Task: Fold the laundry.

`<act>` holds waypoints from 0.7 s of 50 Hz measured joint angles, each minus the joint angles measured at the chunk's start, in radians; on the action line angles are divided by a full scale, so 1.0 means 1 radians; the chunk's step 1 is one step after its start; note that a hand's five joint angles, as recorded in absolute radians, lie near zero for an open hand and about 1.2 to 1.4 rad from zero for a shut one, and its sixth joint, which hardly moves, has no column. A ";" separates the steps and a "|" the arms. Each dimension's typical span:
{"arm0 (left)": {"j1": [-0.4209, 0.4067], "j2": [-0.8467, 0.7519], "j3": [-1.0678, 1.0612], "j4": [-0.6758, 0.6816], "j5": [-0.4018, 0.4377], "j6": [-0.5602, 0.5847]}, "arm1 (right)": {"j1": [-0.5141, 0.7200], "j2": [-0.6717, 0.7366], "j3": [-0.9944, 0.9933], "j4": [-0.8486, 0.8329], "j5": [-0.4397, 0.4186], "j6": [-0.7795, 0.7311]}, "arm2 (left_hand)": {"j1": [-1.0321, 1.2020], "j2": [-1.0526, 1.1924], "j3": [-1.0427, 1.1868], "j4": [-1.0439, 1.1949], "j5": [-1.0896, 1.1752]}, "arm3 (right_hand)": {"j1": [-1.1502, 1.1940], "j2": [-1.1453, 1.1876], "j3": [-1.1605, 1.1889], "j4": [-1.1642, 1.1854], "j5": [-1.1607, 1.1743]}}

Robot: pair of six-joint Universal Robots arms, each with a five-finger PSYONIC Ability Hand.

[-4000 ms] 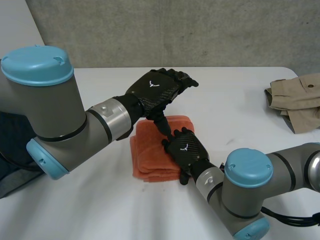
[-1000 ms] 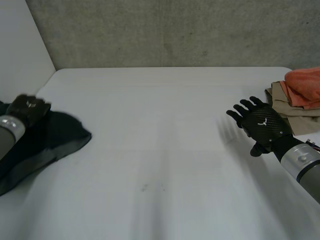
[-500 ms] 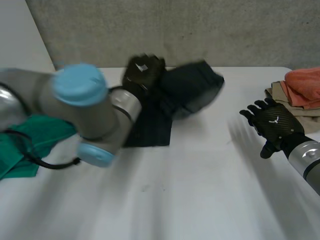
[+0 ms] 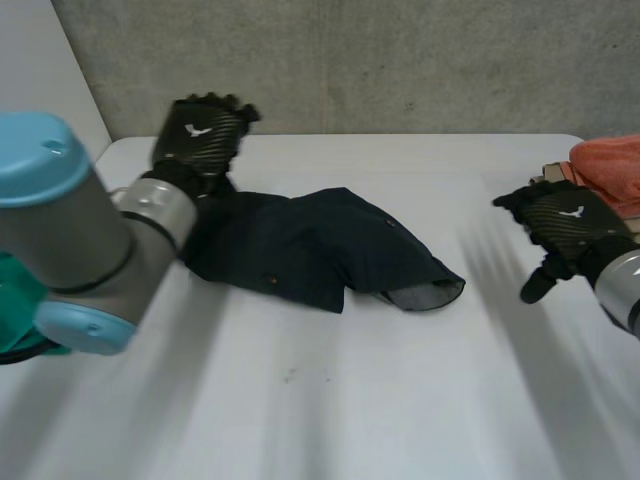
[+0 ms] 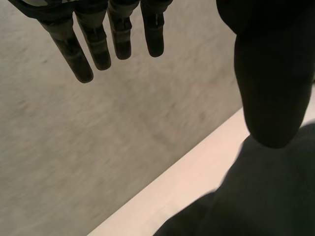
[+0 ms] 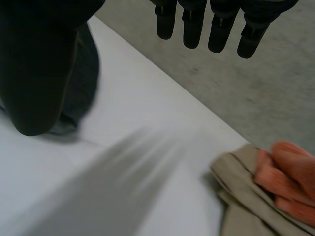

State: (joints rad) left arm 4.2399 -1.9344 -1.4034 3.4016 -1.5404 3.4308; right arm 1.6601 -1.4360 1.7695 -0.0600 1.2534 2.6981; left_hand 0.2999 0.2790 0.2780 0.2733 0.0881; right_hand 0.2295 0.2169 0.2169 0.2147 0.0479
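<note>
In the head view a dark navy garment (image 4: 300, 250) lies crumpled across the middle of the white worktop (image 4: 400, 400), one end trailing toward the right of centre. The left hand (image 4: 200, 135) sits at the upper left of the frame, over the garment's left end, at the end of the grey left arm (image 4: 70, 240). A bit of green cloth (image 4: 15, 300) shows at the left edge. The right hand (image 4: 565, 222) hovers at the right of the frame, well apart from the garment, and an orange towel (image 4: 612, 165) lies at the right edge behind it.

In the left wrist view the left hand's fingers (image 5: 101, 46) are straight and spread from the thumb – open, gripping nothing. The dark garment (image 5: 266, 196) lies below the thumb, with the concrete wall (image 5: 98, 147) beyond the fingertips.

In the right wrist view the right hand's fingers (image 6: 193, 27) are also straight and hold nothing – the hand is open above the bare worktop. The garment's end shows just behind the thumb. Away from it, beyond the fingertips' side, the orange towel rests on a tan garment (image 6: 246, 206).
</note>
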 measured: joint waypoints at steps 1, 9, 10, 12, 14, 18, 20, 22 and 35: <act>0.022 0.005 -0.010 -0.002 0.010 0.015 | 0.013 0.000 -0.005 0.010 -0.001 0.007 | 0.000 0.000 0.000 0.000 0.000 | 0.000 0.000 0.000 0.000 0.000; 0.236 -0.074 -0.037 -0.034 0.182 0.176 | 0.167 0.154 -0.078 -0.027 0.009 0.091 | 0.000 0.000 0.000 0.000 0.000 | 0.000 0.000 0.000 0.000 0.000; 0.250 -0.093 -0.032 -0.037 0.200 0.190 | 0.182 0.178 -0.087 -0.043 0.012 0.096 | 0.000 0.000 0.000 0.000 0.000 | 0.000 0.000 0.000 0.000 0.000; 0.280 -0.151 -0.011 -0.042 0.241 0.230 | 0.224 0.244 -0.116 -0.093 0.026 0.106 | 0.000 -0.001 0.000 0.000 0.000 | 0.000 0.000 0.000 0.000 0.000; 0.299 -0.215 0.016 -0.046 0.271 0.273 | 0.259 0.310 -0.148 -0.146 0.053 0.109 | 0.000 -0.001 0.000 0.000 0.000 | 0.000 0.000 0.000 0.000 0.000; 0.311 -0.316 0.067 -0.045 0.291 0.359 | 0.301 0.418 -0.208 -0.226 0.123 0.106 | 0.005 0.009 0.007 0.009 0.017 | 0.030 0.041 0.043 0.043 0.042; 0.311 -0.363 0.094 -0.043 0.294 0.407 | 0.314 0.468 -0.240 -0.255 0.161 0.103 | 0.076 0.086 0.085 0.085 0.099 | 0.217 0.227 0.219 0.219 0.218; 0.308 -0.395 0.112 -0.041 0.293 0.442 | 0.319 0.501 -0.264 -0.272 0.189 0.099 | 0.319 0.318 0.295 0.302 0.314 | 0.470 0.500 0.495 0.494 0.461; 0.236 -0.290 0.063 -0.045 0.274 0.424 | 0.279 0.393 -0.325 -0.282 0.230 0.054 | 0.850 0.915 0.909 0.923 0.897 | 0.821 0.942 0.970 0.982 0.938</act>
State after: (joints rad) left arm 4.4759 -2.2247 -1.3403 3.3564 -1.2660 3.8547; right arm 1.9389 -1.0426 1.4446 -0.3423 1.4831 2.7522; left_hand 1.1504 1.1943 1.1874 1.1967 0.9850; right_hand 1.0504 1.1589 1.1873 1.1966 0.9858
